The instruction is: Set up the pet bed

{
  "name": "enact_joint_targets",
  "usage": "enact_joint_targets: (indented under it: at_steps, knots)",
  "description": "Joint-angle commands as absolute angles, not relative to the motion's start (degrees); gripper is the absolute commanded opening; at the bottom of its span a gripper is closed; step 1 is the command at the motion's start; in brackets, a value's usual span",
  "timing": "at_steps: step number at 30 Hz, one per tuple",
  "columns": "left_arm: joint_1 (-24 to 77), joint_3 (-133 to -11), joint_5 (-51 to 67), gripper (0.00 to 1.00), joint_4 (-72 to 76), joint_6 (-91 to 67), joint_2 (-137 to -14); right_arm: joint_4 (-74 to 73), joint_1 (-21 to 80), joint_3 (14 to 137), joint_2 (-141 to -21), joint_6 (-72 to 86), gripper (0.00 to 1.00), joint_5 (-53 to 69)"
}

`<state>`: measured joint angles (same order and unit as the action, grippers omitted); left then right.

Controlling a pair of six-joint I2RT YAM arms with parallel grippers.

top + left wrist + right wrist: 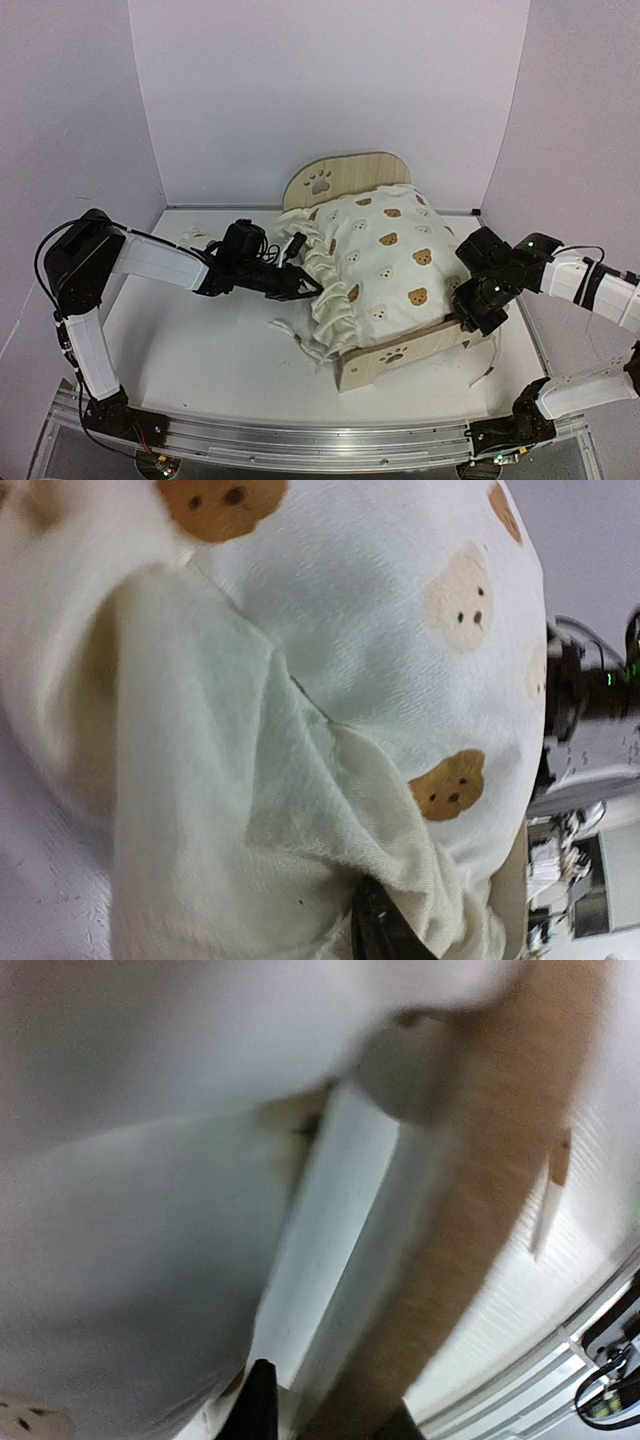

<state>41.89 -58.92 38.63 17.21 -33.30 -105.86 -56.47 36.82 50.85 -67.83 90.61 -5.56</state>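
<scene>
Cream ruffled fabric is gathered into a fold that runs down to the one dark fingertip (pixel 378 932) seen in the left wrist view, and the left gripper (pixel 305 285) is partly open at that ruffle at the left edge of the cushion (pixel 385 260). The right gripper (pixel 468 318) is pressed against the cushion's right side, by the wooden side rail. Its own view is blurred: two dark fingers (pixel 258 1405) are shown at the bottom edge with pale cloth and wood above them, and whether anything is held between the jaws cannot be told. The cushion, printed with bear faces, is laid over the pet bed (pixel 345 178), with the ruffle hung over the left side. The pet bed is set near the middle of the white table (pixel 190 340), at a slant, with the paw-cut headboard toward the back wall and the footboard toward the arms. Loose ties (pixel 290 335) are trailed on the table just beside the footboard's left corner
</scene>
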Motion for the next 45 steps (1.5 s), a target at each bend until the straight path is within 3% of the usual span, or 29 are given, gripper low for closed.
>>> enact_joint_targets:
  at_steps: [1, 4, 11, 16, 21, 22, 23, 24, 26, 30, 33, 37, 45]
  knots:
    - [43.86, -55.14, 35.7, 0.54, 20.39, -30.95, -97.41, -52.56, 34.0, 49.39, -69.14, 60.87, 0.0, -19.47]
    - [43.3, -49.92, 29.67, 0.67, 20.37, -28.98, -89.68, -48.91, 27.63, 48.98, -70.77, 49.68, 0.0, -20.79]
    - [39.95, -43.18, 20.02, 0.82, 18.62, -27.71, -73.69, -37.77, 15.0, 55.91, -80.59, 29.68, 0.0, -19.75]
    - [39.9, -43.77, 21.47, 0.81, 15.56, -27.53, -72.29, -35.37, 5.67, 72.1, -99.44, 18.94, 0.0, -6.93]
    - [39.99, -39.54, 21.79, 0.75, 14.94, -31.25, -70.4, -35.16, 3.83, 82.69, -110.31, 5.32, 0.0, -5.99]
    - [40.07, -38.36, 21.67, 0.74, 14.86, -31.5, -69.87, -35.2, 3.8, 83.6, -111.49, 2.77, 0.03, -5.28]
    - [40.15, -37.14, 21.25, 0.74, 14.85, -31.67, -69.35, -36.36, 3.78, 84.92, -112.38, 1.32, 0.14, -5.58]
    - [40.23, -36.04, 20.53, 0.75, 14.85, -31.64, -68.82, -38.39, 3.82, 87.39, -113.33, 1.0, 0.32, -6.58]
    - [40.61, -33.91, 18.37, 0.75, 14.94, -31.71, -67.97, -44.21, 3.94, 91.07, -113.04, 1.57, 0.55, -11.47]
    - [42.09, -28.73, 10.67, 0.76, 17.29, -31.18, -65.55, -48.48, 6.16, 93.18, -104.72, 4.03, 0.81, -16.17]
    - [41.94, -24.96, 5.6, 0.79, 20.07, -32.21, -63.57, -48.27, 13.64, 92.86, -96.79, 4.34, 0.91, -18.27]
    - [41.47, -23.85, 3.11, 0.8, 20.99, -34.85, -63.37, -47.97, 28.24, 95.83, -93.41, 1.88, 0.98, -18.0]
    - [40.65, -21.15, 3.35, 0.87, 22.12, -38.84, -61.5, -30.47, 56.74, 91.03, -99.52, -20.88, 0.98, -10.12]
